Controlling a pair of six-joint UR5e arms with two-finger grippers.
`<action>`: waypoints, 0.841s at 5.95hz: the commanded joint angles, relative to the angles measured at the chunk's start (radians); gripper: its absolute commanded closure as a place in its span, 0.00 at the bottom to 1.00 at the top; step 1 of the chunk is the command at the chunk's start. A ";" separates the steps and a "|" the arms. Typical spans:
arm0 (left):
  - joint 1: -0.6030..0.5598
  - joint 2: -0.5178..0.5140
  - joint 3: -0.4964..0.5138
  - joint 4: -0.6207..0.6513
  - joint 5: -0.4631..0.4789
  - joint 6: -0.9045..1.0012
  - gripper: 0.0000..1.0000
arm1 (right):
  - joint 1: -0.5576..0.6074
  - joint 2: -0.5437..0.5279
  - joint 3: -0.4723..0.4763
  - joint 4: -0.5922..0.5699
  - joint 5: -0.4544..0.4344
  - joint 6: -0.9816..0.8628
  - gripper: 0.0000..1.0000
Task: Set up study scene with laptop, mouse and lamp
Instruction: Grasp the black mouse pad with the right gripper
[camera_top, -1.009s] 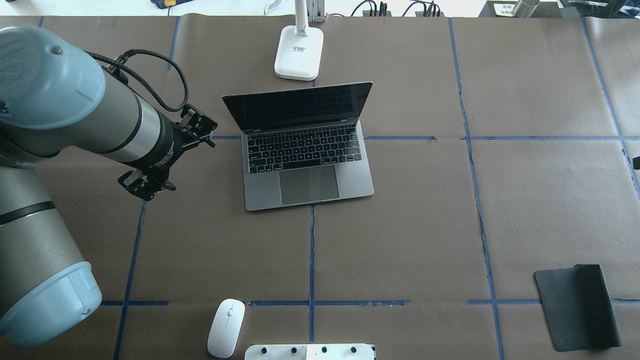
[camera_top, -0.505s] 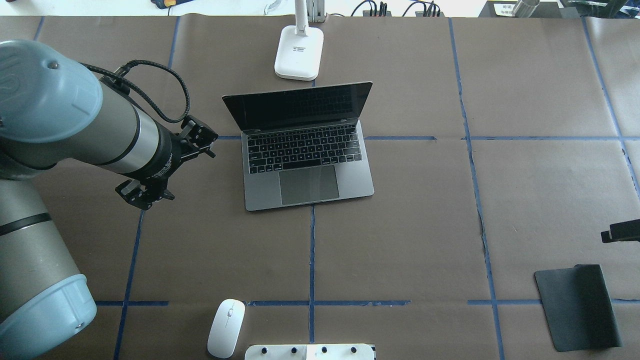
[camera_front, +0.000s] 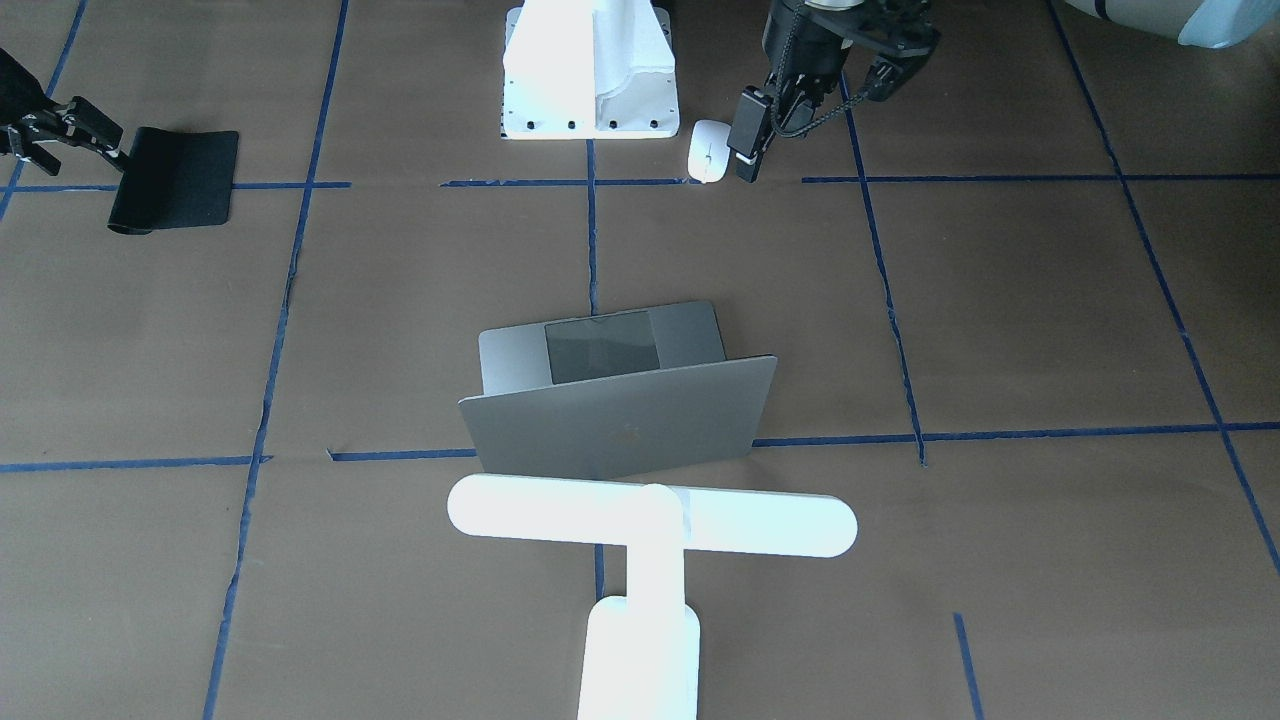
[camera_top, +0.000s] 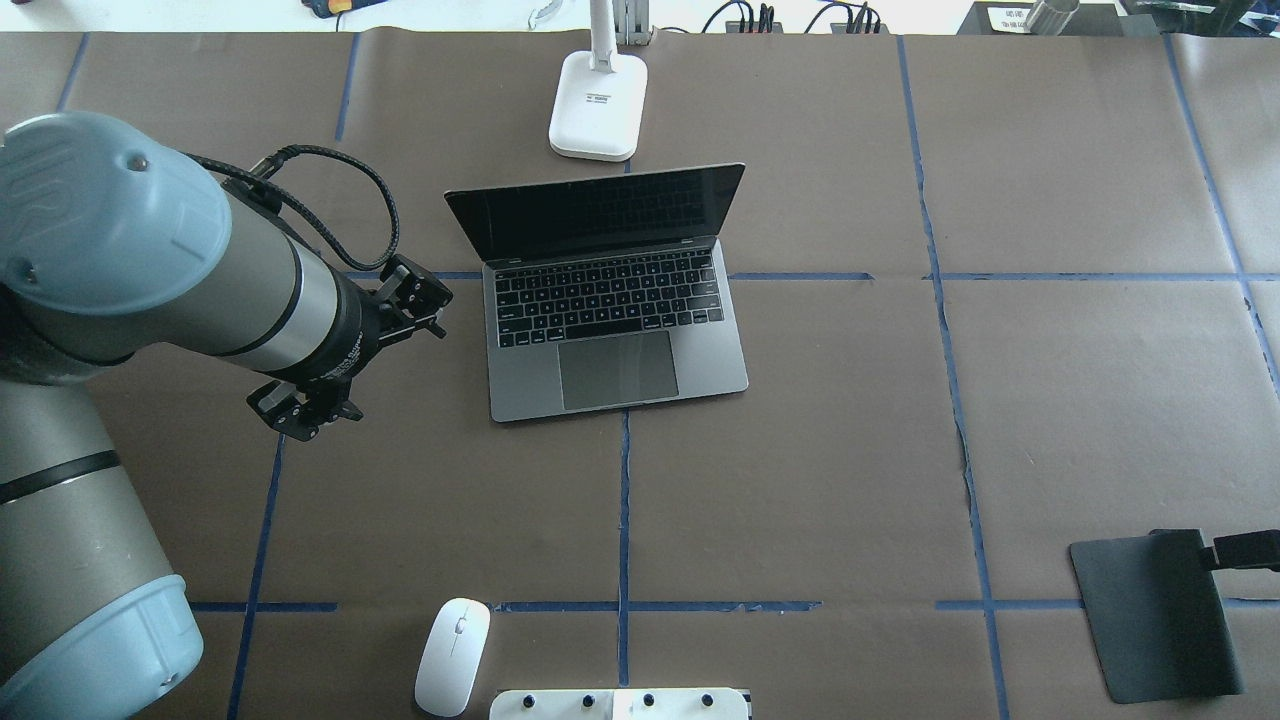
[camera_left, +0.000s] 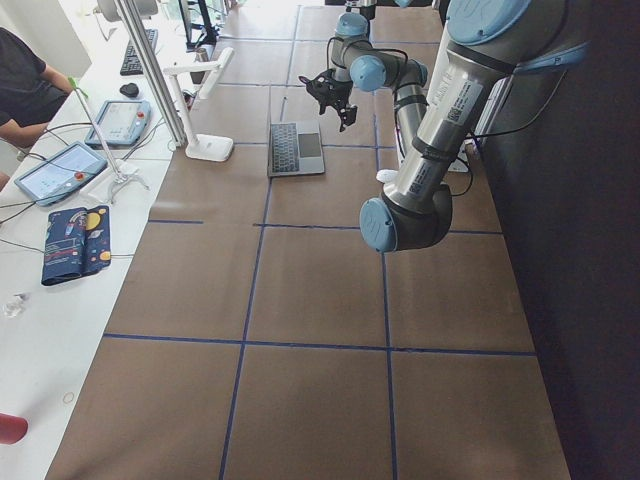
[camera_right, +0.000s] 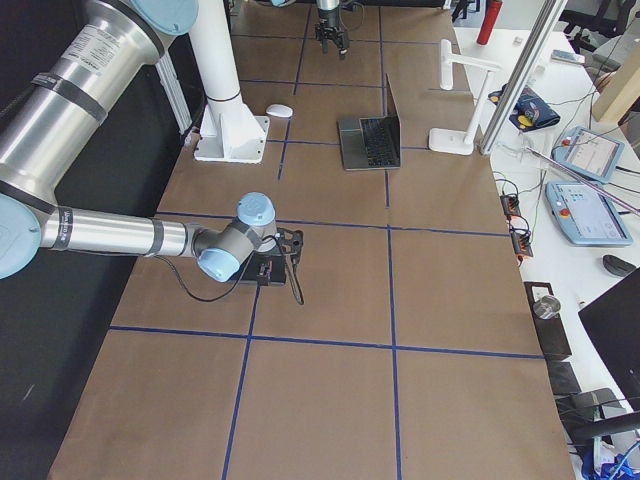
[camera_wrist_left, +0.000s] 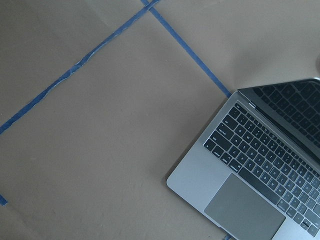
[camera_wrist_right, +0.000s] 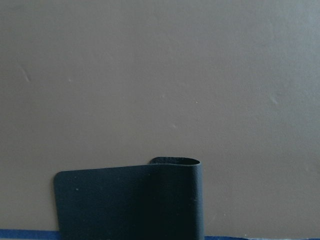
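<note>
The grey laptop (camera_top: 615, 300) stands open mid-table, screen facing the robot; the left wrist view shows its keyboard (camera_wrist_left: 270, 165). The white mouse (camera_top: 452, 655) lies near the robot's base. The white lamp has its base (camera_top: 597, 105) behind the laptop and its bar head (camera_front: 650, 515) above the lid. My left gripper (camera_top: 358, 350) hangs in the air left of the laptop, open and empty. My right gripper (camera_front: 60, 135) is open at the far right corner of the black mouse pad (camera_top: 1155, 615); one finger (camera_top: 1245, 550) shows in the overhead view.
The white bolted pedestal (camera_top: 620, 703) stands at the near edge beside the mouse. The mouse pad's right edge is curled under in the right wrist view (camera_wrist_right: 130, 200). Blue tape lines cross the brown table cover. Tablets and cables lie beyond the far edge.
My right gripper came in from the right edge and moved toward the robot, up to the mouse pad's corner. My left gripper shifted slightly right and nearer the robot.
</note>
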 joint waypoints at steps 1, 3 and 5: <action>0.006 -0.001 -0.003 0.000 0.000 -0.002 0.00 | -0.148 0.005 -0.041 0.084 -0.098 0.132 0.01; 0.008 -0.003 -0.003 0.000 0.000 -0.002 0.00 | -0.210 0.033 -0.067 0.084 -0.135 0.162 0.02; 0.008 -0.001 -0.003 -0.001 0.000 -0.002 0.00 | -0.207 0.024 -0.068 0.083 -0.137 0.163 0.08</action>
